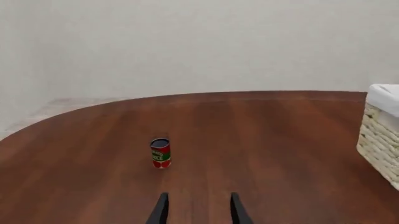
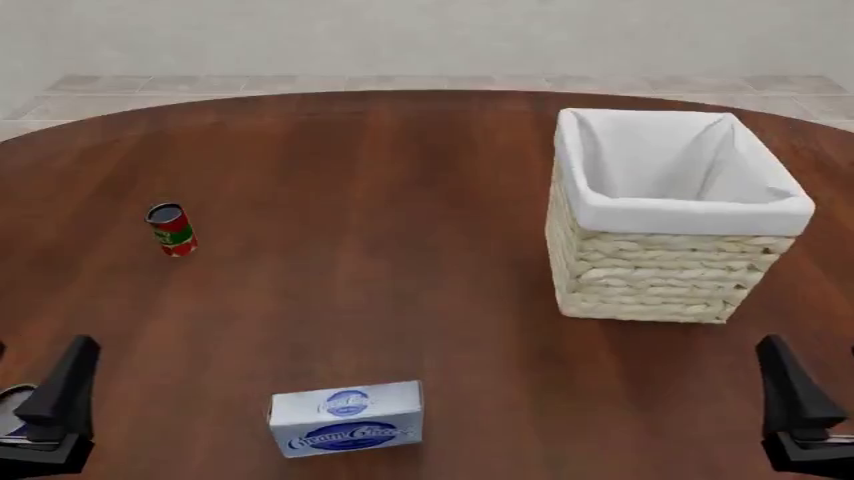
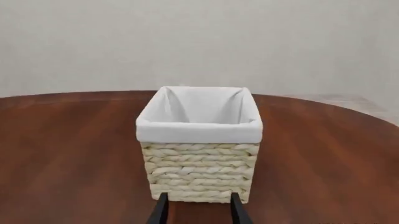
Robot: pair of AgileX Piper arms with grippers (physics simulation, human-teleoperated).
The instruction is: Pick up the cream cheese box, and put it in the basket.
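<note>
Cream cheese box: your cream cheese box lies flat on the bench at its near edge, left of centre, logo side up, untouched and free on all sides.
Long axis: it runs across your view, left to right, turned only slightly; the short sides face the two arms, the long sides face toward you and away.
Nearer arm: the left gripper sits at the near left corner, clearly closer to the box than the right gripper at the near right corner. The box lies to the right of your left gripper and at about the same depth on the bench.
Jaws, left: parted, nothing between them; the left wrist view shows bare wood in the gap and does not show the box at all.
Jaws, right: parted the same way and empty, pointed at the basket.
Basket: the basket stands upright on the right half of the bench, well apart from the box, farther back, liner open and nothing visible inside.
Can: a small red-and-green can stands upright at the left, beyond the left gripper; leave it.
Stage: nothing is picked up yet.
Next move, as I judge it: swing your left arm rightward and close across the short width.
</note>
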